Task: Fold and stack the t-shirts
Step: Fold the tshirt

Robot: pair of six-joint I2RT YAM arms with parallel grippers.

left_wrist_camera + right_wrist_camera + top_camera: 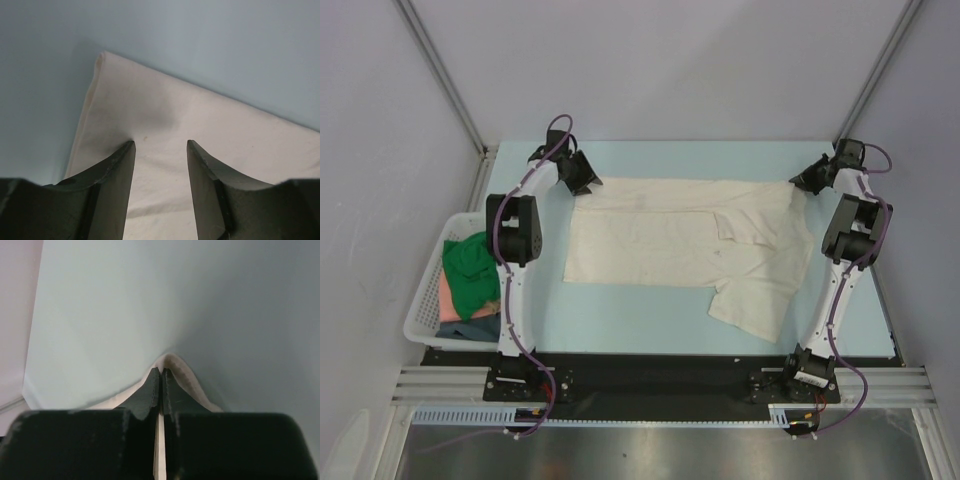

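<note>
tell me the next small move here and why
Probably close the left hand on the far left corner of the cream shirt: it stands open on the cloth there, while the right hand is shut on the far right corner. With both corners pinched, the far edge could be folded over.

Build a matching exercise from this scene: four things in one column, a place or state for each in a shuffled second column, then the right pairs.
Column one
1. cream t-shirt
2. green t-shirt
3. left gripper
4. right gripper

Column two
A. jaws shut on a far corner of cloth
B. lying in the white basket
C. spread out on the table
D. jaws open over cloth

Pairs: 1-C, 2-B, 3-D, 4-A
</note>
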